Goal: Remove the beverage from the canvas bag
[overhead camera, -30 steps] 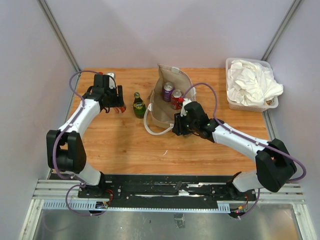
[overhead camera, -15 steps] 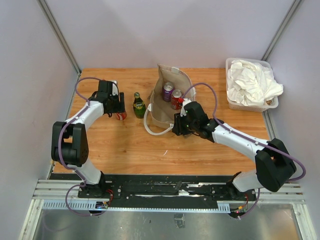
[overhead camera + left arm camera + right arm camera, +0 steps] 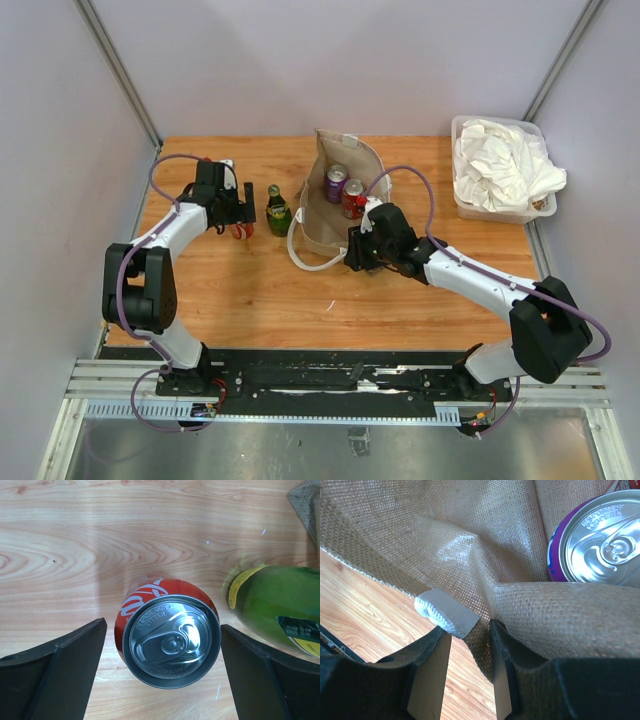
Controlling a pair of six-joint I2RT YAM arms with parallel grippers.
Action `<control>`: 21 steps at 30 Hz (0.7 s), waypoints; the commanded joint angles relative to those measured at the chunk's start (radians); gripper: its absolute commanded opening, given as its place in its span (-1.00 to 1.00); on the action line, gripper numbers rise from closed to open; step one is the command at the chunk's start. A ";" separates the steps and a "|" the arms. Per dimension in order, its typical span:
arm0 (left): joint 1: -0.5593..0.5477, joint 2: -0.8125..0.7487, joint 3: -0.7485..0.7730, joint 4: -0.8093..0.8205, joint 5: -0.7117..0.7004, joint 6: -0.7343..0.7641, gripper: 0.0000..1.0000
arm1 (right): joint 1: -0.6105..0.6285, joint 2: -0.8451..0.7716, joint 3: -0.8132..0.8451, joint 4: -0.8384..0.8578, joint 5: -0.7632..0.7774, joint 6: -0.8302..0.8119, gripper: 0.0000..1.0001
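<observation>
On the left of the wooden table [image 3: 250, 290], the left gripper [image 3: 162, 625] points down over an upright red can [image 3: 167, 640]. Its fingers are spread wide on either side of the can, with a gap each side. A green bottle [image 3: 272, 607] stands just beside the can, toward the centre.

At the centre sits the canvas bag [image 3: 320, 218], mouth open. Two drinks stand inside it: a purple can [image 3: 335, 183] and a second red-topped can [image 3: 353, 200].

The right gripper [image 3: 467, 630] is clamped on the bag's near rim, beside a white handle patch [image 3: 442, 612]. A clear bin [image 3: 490, 215] of white cloth [image 3: 505, 165] sits far right.

Risks, as a judgement: if the left gripper swings sideways, a finger may knock the red can into the bottle. If the right grip slips off the thin fabric, the soft bag may sag or tip, toppling the cans inside.
</observation>
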 commanded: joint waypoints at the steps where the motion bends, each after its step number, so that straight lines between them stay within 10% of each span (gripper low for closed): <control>1: 0.006 -0.066 0.060 -0.001 0.015 0.007 0.99 | 0.015 0.041 -0.038 -0.138 -0.018 0.012 -0.24; 11: -0.044 -0.249 0.223 -0.061 0.067 -0.006 0.93 | 0.016 0.040 -0.027 -0.142 -0.019 0.010 -0.24; 21: -0.384 -0.188 0.526 -0.091 0.154 -0.028 0.80 | 0.018 0.024 -0.037 -0.134 -0.013 0.024 -0.24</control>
